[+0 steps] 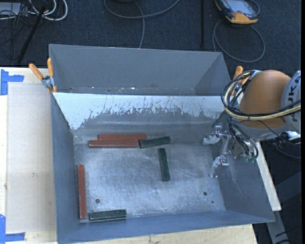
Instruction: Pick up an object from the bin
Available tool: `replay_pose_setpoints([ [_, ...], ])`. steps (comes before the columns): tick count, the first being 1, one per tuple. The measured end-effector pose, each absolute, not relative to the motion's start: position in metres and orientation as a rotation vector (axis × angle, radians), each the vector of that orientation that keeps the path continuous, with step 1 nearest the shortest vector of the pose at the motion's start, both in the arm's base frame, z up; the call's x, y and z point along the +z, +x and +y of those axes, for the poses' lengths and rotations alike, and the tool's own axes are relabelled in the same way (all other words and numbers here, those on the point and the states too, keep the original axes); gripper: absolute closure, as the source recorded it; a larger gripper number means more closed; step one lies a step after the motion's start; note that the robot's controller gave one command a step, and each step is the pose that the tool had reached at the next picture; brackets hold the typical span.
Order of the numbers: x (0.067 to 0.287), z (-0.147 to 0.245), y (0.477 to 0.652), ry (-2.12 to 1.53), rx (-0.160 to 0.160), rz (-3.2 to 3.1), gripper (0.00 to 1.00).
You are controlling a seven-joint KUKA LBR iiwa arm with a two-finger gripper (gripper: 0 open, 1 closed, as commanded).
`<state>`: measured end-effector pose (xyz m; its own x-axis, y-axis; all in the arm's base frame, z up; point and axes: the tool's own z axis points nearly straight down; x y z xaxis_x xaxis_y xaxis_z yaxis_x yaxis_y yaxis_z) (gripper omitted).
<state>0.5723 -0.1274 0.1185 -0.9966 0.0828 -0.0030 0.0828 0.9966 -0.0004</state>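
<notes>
A rounded orange cover (264, 98) caps the wrist, ringed by looping yellow, black and white cables (233, 99). The white arm link (295, 85) bears dark lettering. The gripper (217, 156) is bare silver metal, trailing thin wires.

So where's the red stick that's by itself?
At the camera view's left, the red stick lies along the bin's wall, its lower end next to a green stick.
</notes>
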Motion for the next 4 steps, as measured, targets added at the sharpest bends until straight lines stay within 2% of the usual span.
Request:
replay_pose_setpoints([
  [1,0.102,-0.112,0.571,0.279,0.003,3.136,0.00],
  [2,0.106,-0.097,0.579,0.584,0.001,3.086,0.00],
  [3,0.127,-0.079,0.600,0.406,-0.001,3.117,0.00],
  [4,0.120,-0.049,0.606,0.588,0.001,3.084,0.00],
])
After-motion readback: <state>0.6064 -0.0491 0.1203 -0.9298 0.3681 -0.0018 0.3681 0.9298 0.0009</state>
